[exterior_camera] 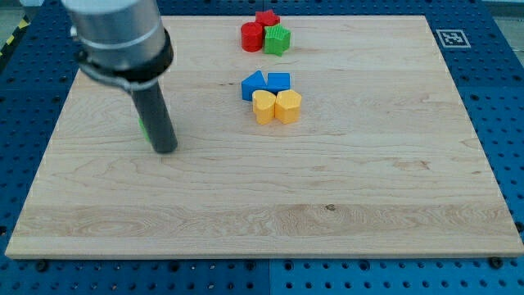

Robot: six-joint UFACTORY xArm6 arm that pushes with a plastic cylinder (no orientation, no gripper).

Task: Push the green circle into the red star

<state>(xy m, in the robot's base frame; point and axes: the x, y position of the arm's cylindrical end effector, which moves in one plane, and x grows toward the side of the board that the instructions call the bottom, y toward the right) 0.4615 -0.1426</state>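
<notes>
The green circle (142, 127) lay at the board's left, mostly hidden behind the rod. The red star (267, 18) sat upright at the top, touching other blocks.

red star (267, 18), green circle (142, 127), pale wood board (327, 205)

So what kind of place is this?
Probably a robot test lab: a wooden board lies on a blue table full of holes, small coloured blocks like the red star sit on it, and a printed marker marks one corner.
</notes>
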